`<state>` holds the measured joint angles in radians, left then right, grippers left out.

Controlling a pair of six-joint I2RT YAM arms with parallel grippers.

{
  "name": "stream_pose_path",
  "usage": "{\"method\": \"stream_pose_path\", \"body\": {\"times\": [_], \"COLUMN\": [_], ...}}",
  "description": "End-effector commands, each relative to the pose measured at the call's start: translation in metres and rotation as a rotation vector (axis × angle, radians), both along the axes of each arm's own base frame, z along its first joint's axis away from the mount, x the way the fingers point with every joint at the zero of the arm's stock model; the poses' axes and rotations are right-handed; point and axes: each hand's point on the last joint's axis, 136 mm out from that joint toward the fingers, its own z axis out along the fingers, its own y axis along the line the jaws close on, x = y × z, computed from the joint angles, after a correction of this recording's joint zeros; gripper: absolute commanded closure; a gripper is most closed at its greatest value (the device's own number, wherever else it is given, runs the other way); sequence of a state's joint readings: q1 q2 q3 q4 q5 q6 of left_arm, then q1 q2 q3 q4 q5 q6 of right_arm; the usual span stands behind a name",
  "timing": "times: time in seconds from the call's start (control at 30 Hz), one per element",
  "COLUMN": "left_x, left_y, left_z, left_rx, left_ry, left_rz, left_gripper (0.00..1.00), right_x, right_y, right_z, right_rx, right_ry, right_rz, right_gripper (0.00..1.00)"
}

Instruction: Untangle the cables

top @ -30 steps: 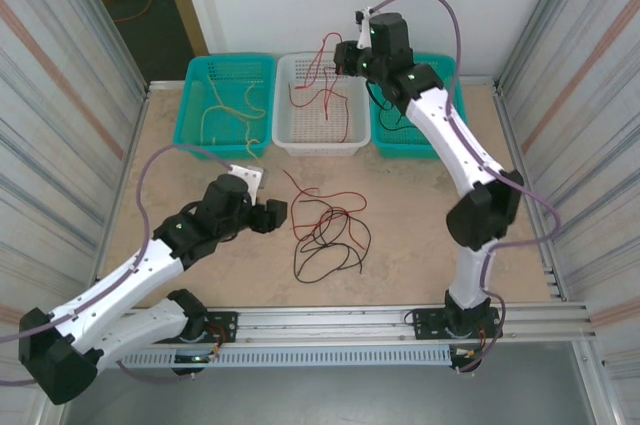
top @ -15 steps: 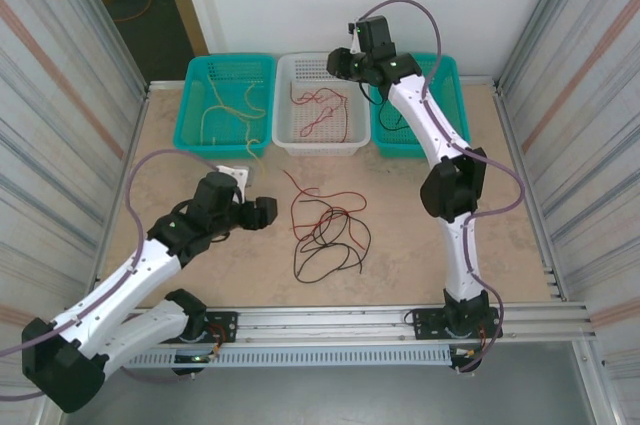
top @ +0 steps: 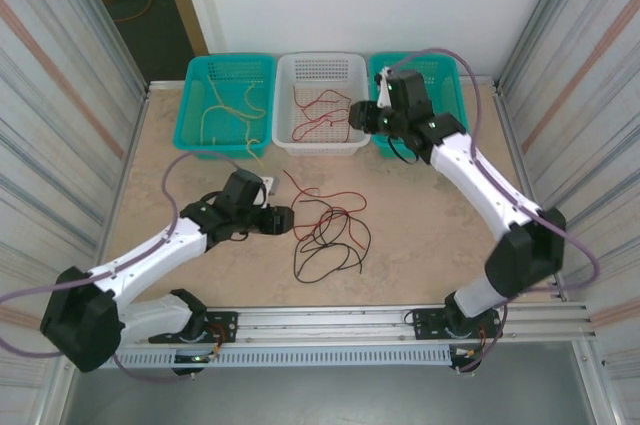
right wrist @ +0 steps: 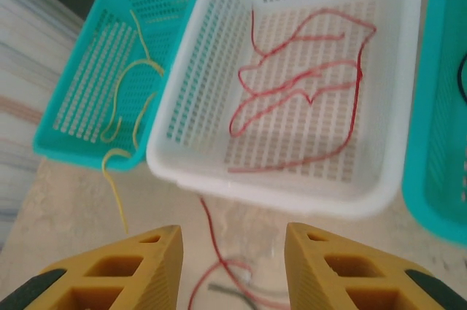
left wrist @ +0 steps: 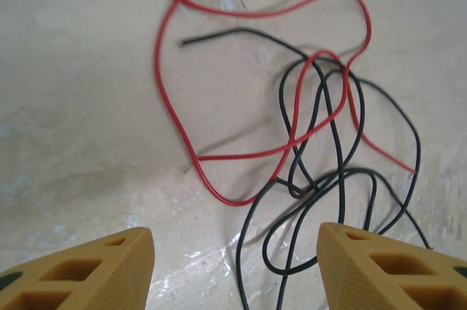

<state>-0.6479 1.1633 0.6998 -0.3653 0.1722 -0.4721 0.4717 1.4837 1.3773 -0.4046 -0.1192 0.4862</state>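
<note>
Two arms, going left to right. The left gripper (top: 281, 220) sits low over the table with its fingers spread and nothing between them. The tangle of red and black cables (top: 328, 233) lies just to its right, dead ahead of the claw in the wrist view. The pile looks stretched far-to-near, across the claw's line. That arm is clearly the nearer one. The right gripper (top: 363, 115) hangs by the white basket (top: 322, 149), jaws apart and empty, well away from the tangle. No readable labels or writing anywhere.

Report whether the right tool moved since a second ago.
Yes. The right tool came nearer, from the white basket's far end to its near right corner.
</note>
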Motion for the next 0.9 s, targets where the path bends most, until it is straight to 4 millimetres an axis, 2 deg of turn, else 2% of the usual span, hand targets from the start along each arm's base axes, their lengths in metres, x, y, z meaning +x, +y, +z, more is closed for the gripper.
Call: {"method": "stream_pose_path", "body": {"times": [0.0,0.17,0.3,0.5,0.63,0.87], "left_x": [-0.007,-0.016,-0.019,-0.021,-0.022,-0.032], "left_y": [-0.022,-0.04,-0.039,-0.053,-0.061,-0.074], "left_z": [0.0,-0.016,-0.038,-0.042,-0.042,-0.036], "left_rx": [-0.014,0.038,0.111,0.107,0.116,0.114], "left_ry": [0.013,0.045,0.11,0.132,0.125,0.108], "left_rz": [-0.07,-0.143,-0.172,-0.221,-0.247,-0.317], "left_gripper": [0.4,0.42,0.45,0.49,0.61,0.59], "right_x": [-0.031,-0.077,-0.099,-0.102,-0.099,-0.098], "right_y": [-0.006,-0.016,-0.024,-0.028,-0.026,-0.026], "right_z": [-0.029,-0.079,-0.102,-0.103,-0.1,-0.098], "right_rx": [-0.036,-0.078,-0.07,-0.062,-0.062,-0.062], "right_ry": [0.049,0.176,0.228,0.234,0.228,0.225], "right_rz": [-0.017,-0.032,-0.054,-0.07,-0.07,-0.078], "right_gripper": [0.58,0.58,0.58,0.57,0.57,0.56]}}
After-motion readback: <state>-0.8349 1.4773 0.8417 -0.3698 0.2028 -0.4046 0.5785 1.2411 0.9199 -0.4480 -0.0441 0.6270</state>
